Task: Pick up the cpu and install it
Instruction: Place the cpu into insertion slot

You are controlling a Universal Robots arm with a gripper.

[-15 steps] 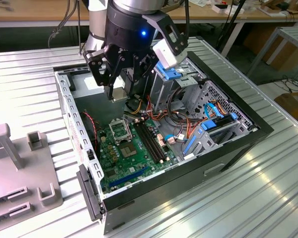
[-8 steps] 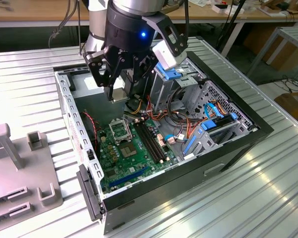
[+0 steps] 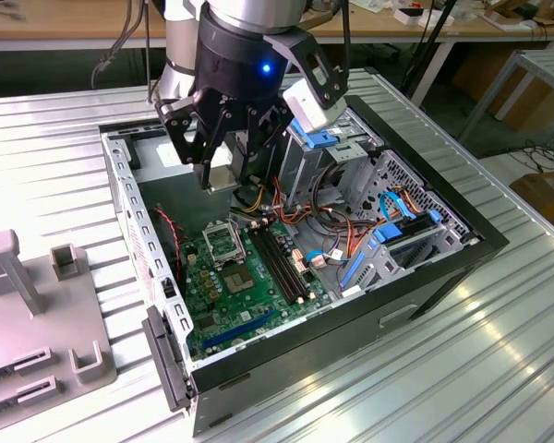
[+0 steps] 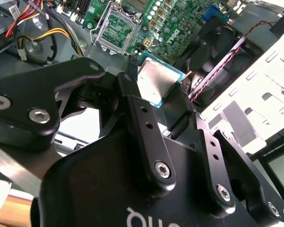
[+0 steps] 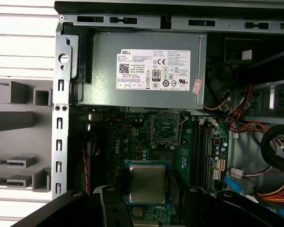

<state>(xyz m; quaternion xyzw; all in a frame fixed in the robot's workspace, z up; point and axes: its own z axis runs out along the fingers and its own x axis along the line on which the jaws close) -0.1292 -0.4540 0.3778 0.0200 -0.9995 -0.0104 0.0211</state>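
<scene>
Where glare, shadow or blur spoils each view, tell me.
Exterior view: glare whitens the table at the exterior view's left. Second wrist view: the cpu in the pincer gleams; the case frame is washed out. First wrist view: the motherboard sits in shade.

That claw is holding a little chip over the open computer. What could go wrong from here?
1. The gripper pinches the cpu only by its edges, above the motherboard; a slip could drop it onto the parts there.
2. The socket looks barely bigger than the cpu, so a slightly tilted or offset landing might damage it.
3. Coloured cables lie close to the socket and could snag the gripper.
</scene>
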